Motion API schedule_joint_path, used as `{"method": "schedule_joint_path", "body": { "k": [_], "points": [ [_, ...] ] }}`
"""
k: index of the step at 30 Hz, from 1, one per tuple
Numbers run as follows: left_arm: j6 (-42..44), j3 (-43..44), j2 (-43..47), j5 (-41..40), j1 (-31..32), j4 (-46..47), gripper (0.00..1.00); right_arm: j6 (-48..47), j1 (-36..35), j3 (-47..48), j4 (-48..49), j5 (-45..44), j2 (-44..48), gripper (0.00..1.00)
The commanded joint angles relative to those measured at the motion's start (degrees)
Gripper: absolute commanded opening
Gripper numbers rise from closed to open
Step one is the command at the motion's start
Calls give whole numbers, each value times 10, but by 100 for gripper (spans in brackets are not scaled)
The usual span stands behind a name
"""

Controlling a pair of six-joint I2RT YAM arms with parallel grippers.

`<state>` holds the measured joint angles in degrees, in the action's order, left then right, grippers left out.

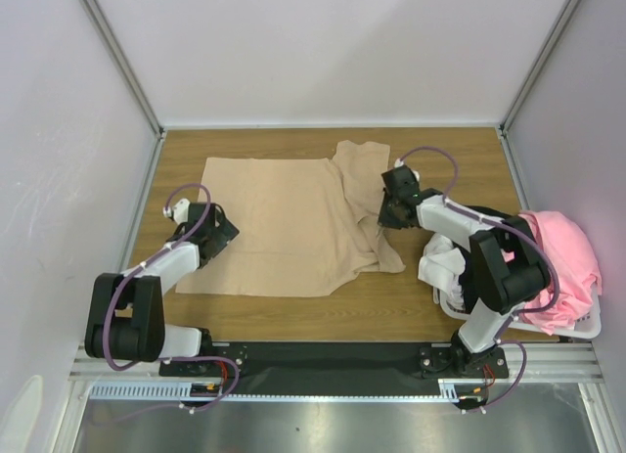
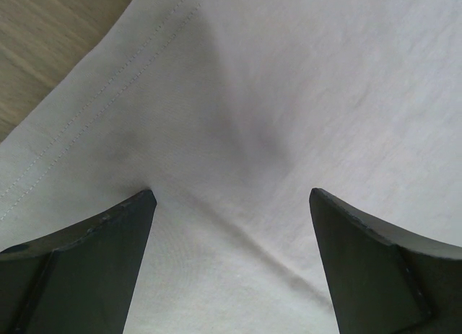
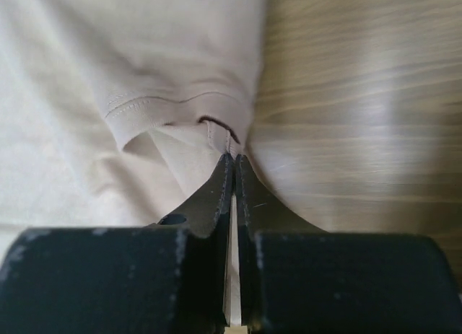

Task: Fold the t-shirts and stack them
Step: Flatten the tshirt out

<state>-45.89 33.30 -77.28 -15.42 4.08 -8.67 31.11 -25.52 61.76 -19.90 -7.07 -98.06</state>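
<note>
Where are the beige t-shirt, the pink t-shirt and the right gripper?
beige t-shirt (image 1: 284, 228): top view, its flat middle.
pink t-shirt (image 1: 572, 262): top view, top of the heap.
right gripper (image 3: 232, 159): right wrist view, closed fingertips pinching beige cloth.

Tan t-shirt (image 1: 284, 218): soft matt cloth, hem double-stitched. Pink t-shirt (image 1: 567, 257): soft cloth, likewise matt. Tabletop (image 1: 460, 164): wood-grain surface, smooth, faint sheen. Left claw (image 2: 231, 193) and right claw (image 3: 234, 164): dark matt fingers, lightly scuffed edges.

you have: wood-grain table top (image 1: 460, 155), evenly lit; plain white back wall (image 1: 333, 52); white left panel (image 1: 59, 130); white right panel (image 1: 587, 101); slanting aluminium corner posts (image 1: 117, 57); brushed metal shelf (image 1: 323, 424) along your near edge, faintly reflective.
</note>
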Motion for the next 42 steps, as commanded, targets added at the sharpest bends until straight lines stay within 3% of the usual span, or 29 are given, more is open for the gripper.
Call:
{"method": "schedule_joint_path", "body": {
  "k": [1, 18, 28, 31, 32, 35, 36, 42],
  "points": [
    [-24, -14, -17, 16, -8, -2, 96, -34, 22, -2, -11, -31, 36, 0],
    [-52, -21, 1, -22, -30, -38, 96, -105, 113, 27, -22, -85, 16, 0],
    [-57, -23, 14, -34, -38, -54, 97, -133, 116, 93, -46, -64, -24, 0],
    [-60, -20, 25, -37, -39, -61, 97, -140, 117, 131, -66, -52, -28, 9],
    [-58, -18, 31, -35, -39, -63, 97, -140, 116, 144, -75, -50, -34, 27],
    [-54, -1, 50, -26, -39, -86, 97, -140, 116, 189, -107, -48, -35, 56],
    [-51, 4, 73, -25, -39, -92, 97, -141, 116, 195, -109, -45, -26, 61],
    [-15, 54, 161, -26, -39, -77, 100, -145, 115, 224, -40, 19, -15, 66]
  ]
}}
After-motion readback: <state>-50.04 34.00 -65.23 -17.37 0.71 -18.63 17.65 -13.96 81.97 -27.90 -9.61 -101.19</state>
